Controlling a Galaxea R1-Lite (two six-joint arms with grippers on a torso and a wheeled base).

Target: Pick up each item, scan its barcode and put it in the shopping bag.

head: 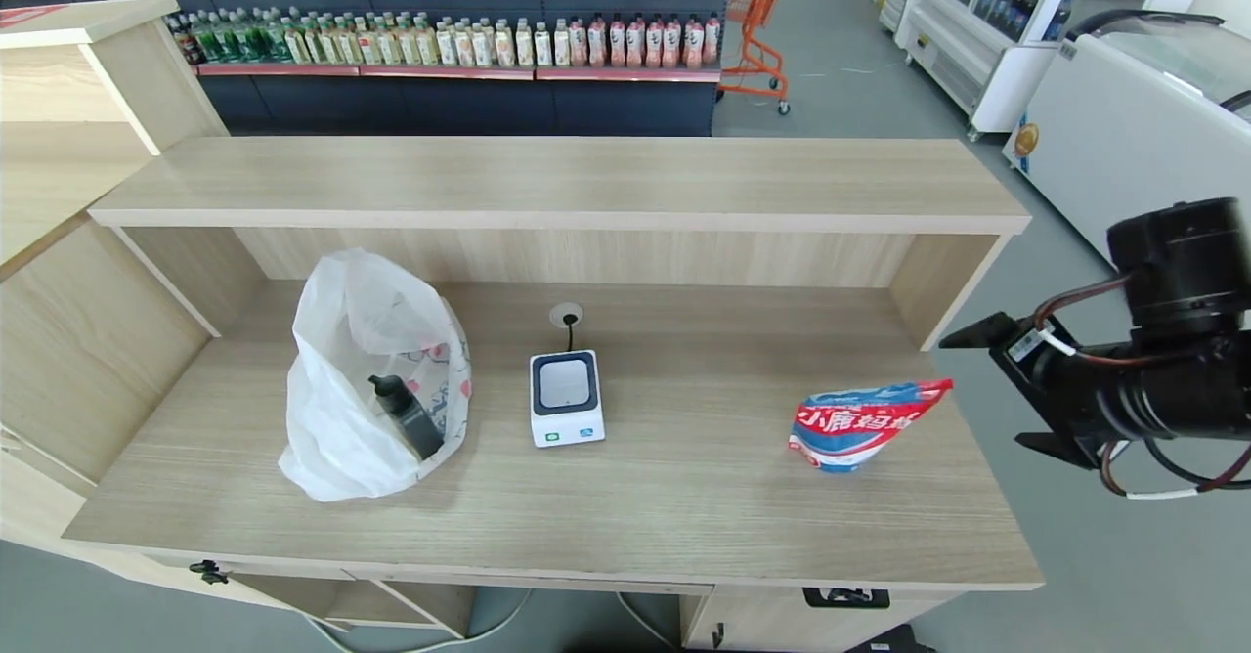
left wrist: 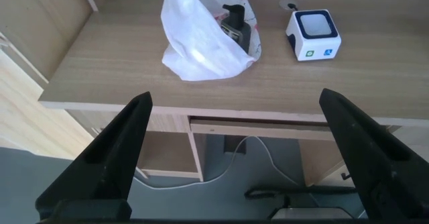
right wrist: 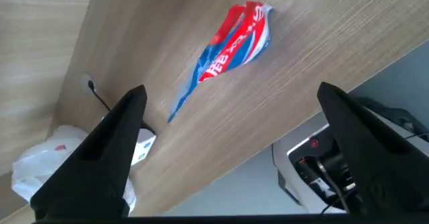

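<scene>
Head view: plastic hides the base of the black bottle (head: pixel 406 416) inside the shopping bag (head: pixel 332 438). The right gripper (head: pixel 982 391), spread wide and empty, hangs off the worktop (head: pixel 684 497), with the snack packet (head: pixel 865 425) just ahead of it.

Left wrist view: the left gripper (left wrist: pixel 236 98) gapes empty, the shopping bag (left wrist: pixel 201 43) well beyond its fingertips.

Right wrist view: the snack packet (right wrist: pixel 231 43) lies ahead, untouched.

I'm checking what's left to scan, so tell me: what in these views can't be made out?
Bottle: left wrist view, lower part hidden behind the bag's plastic; anything else inside is hidden too.
Pouch: head view, print too small to find a barcode.
Scanner: right wrist view, mostly hidden behind a finger of the right tool.
</scene>
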